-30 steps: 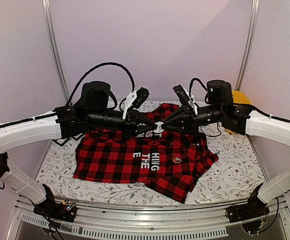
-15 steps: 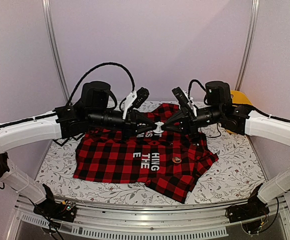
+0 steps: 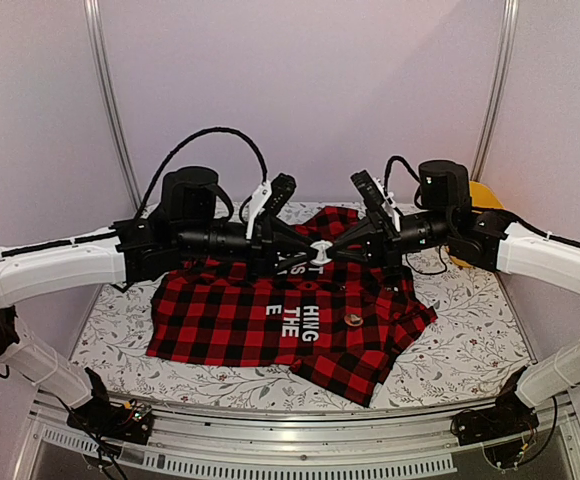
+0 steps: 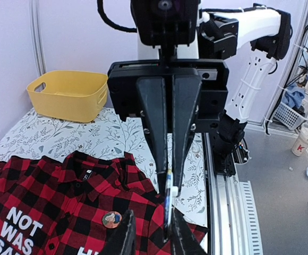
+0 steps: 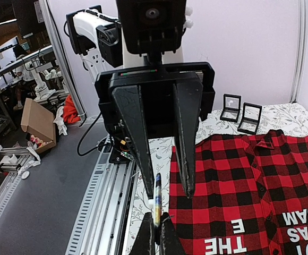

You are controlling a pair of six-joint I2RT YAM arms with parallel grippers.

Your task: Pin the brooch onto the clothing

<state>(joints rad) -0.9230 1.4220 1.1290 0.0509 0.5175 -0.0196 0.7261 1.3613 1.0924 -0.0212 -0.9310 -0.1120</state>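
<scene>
I read this as a mid-air handover above the shirt: right hand clamped on the brooch, left hand closing on it. Next I must grip it with the left and let go with the right.

White block letters are showing on the red-and-black checked shirt lying on the worktop. From above I am reading "E", "THE" and "HING". The left wrist view is catching "NOT", "WAS" and a cut-off "SA". The right wrist view is showing "THE", "E", "SAM" and "WAS" upside down.
</scene>
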